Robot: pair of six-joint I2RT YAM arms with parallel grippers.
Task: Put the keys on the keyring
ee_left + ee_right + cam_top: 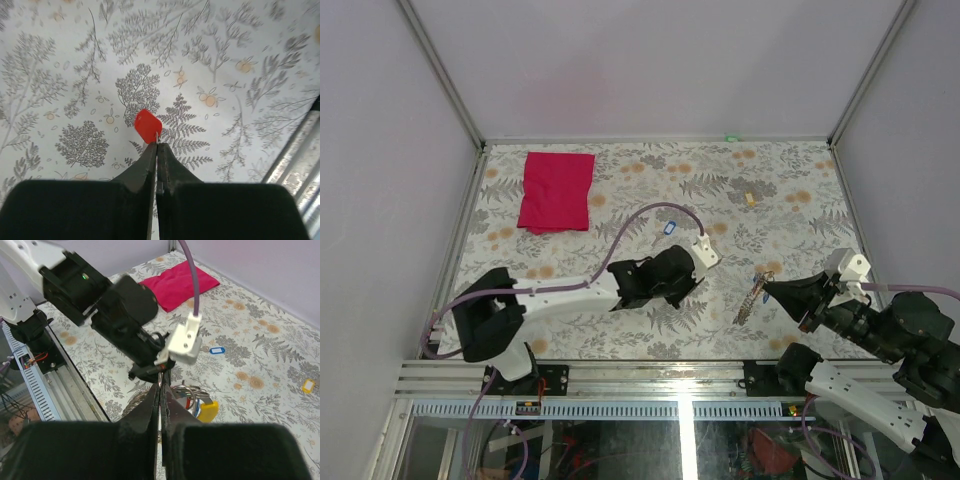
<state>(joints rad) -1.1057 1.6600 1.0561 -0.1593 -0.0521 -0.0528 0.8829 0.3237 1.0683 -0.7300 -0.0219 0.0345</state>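
The left gripper (pixel 156 146) pinches a red key (pixel 148 126) that pokes straight out past its tips, and the right gripper (pixel 160 389) pinches the ring (pixel 189 389).

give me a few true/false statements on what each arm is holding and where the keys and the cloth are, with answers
1. The left fingers are shut on a red-tagged key. True.
2. The red cloth lies at the near right corner of the table. False: it lies toward the far left corner.
3. A blue-tagged key lies loose on the table, held by neither arm. True.
4. The right fingers are wide open and empty. False: they are shut on the keyring.
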